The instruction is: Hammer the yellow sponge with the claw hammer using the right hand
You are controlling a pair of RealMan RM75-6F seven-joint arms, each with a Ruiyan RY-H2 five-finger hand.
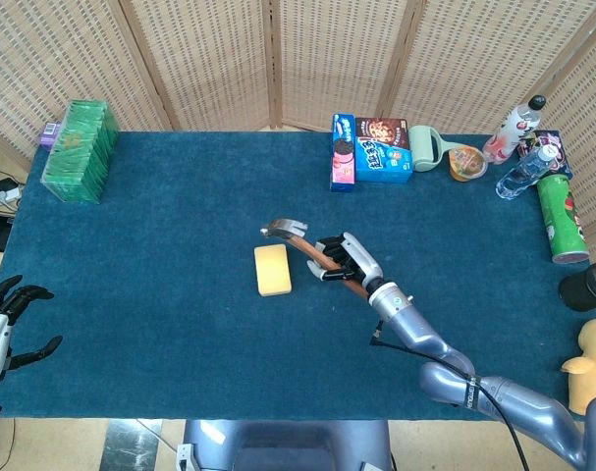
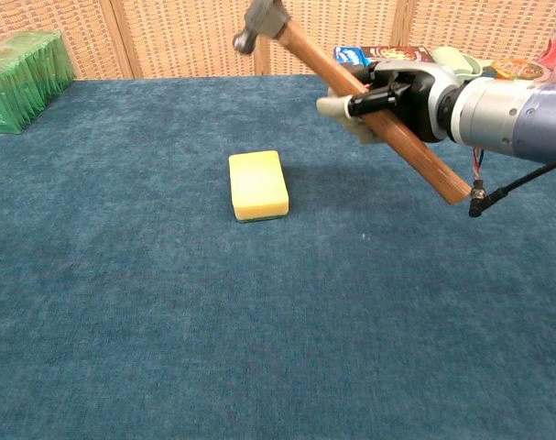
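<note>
The yellow sponge (image 1: 272,270) (image 2: 258,185) lies flat on the blue table cloth near the middle. My right hand (image 1: 345,261) (image 2: 398,93) grips the wooden handle of the claw hammer (image 1: 299,243) (image 2: 360,94). The hammer is tilted steeply, its steel head (image 2: 263,17) raised high above and slightly behind the sponge, not touching it. My left hand (image 1: 5,319) hangs at the table's near left corner, fingers apart, holding nothing.
A green stack of packets (image 1: 80,149) (image 2: 19,66) sits at the far left. Cookie boxes (image 1: 369,150), a mint cup, a jelly cup, bottles and a green can (image 1: 561,218) line the far right. A black cup (image 1: 587,287) stands at the right edge.
</note>
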